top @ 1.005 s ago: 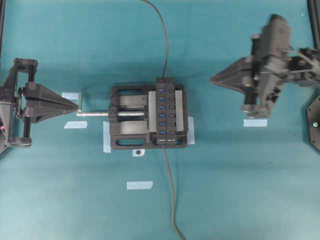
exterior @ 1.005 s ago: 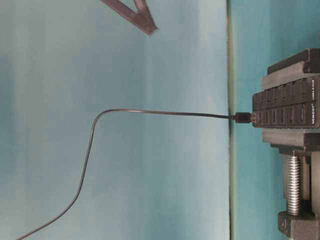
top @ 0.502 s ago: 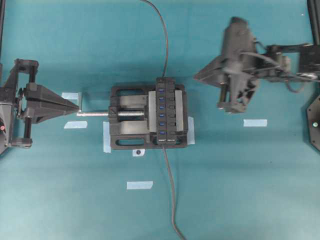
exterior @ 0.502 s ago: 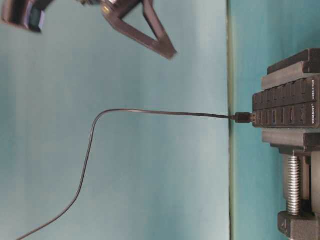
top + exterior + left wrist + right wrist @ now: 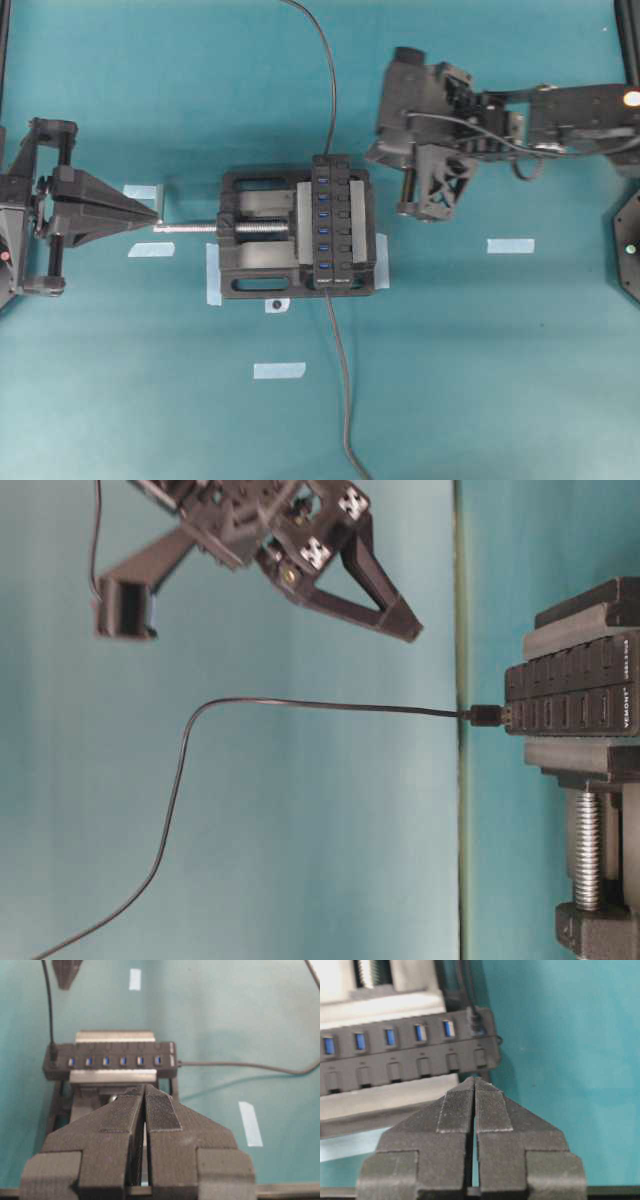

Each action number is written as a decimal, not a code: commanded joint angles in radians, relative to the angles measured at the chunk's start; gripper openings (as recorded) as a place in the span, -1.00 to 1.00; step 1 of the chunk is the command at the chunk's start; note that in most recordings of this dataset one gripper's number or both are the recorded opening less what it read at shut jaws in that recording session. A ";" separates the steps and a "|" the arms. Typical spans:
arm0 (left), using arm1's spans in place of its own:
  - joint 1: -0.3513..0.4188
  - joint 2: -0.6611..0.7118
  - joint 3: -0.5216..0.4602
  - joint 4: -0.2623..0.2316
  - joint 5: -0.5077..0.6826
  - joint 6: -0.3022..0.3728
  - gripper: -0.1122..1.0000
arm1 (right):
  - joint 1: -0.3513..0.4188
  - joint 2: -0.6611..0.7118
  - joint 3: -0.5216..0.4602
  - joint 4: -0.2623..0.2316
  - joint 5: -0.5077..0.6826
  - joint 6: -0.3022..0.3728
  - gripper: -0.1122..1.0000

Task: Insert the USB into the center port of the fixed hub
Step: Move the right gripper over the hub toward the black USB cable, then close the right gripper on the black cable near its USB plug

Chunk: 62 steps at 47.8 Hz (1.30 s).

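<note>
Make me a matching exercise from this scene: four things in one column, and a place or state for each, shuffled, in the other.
Things:
1. hub
2. right end effector
3. left end effector
4. vise screw

Places or states:
A. shut, beside the hub's end
B. clamped in the vise
C. silver, sticking out toward the left arm
D. shut, near the tip of the screw

Pairs: 1-B, 2-A, 3-D, 4-C

I see straight down from overhead, sideways from table level with the picture turned, and closely from both wrists, all sharing the fixed hub point(image 5: 332, 222).
</note>
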 commanded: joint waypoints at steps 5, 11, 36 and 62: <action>-0.002 0.005 -0.021 0.002 -0.005 -0.002 -0.80 | -0.005 0.014 -0.054 -0.021 0.003 -0.002 -0.83; -0.002 0.005 -0.020 0.003 -0.005 -0.002 -0.80 | -0.005 0.031 -0.061 -0.025 0.003 -0.003 -0.83; -0.002 0.005 -0.020 0.003 -0.005 -0.002 -0.80 | -0.020 0.112 -0.055 -0.046 -0.126 -0.003 -0.84; -0.002 0.005 -0.020 0.002 -0.005 -0.002 -0.80 | -0.026 0.138 -0.054 -0.046 -0.169 -0.003 -0.84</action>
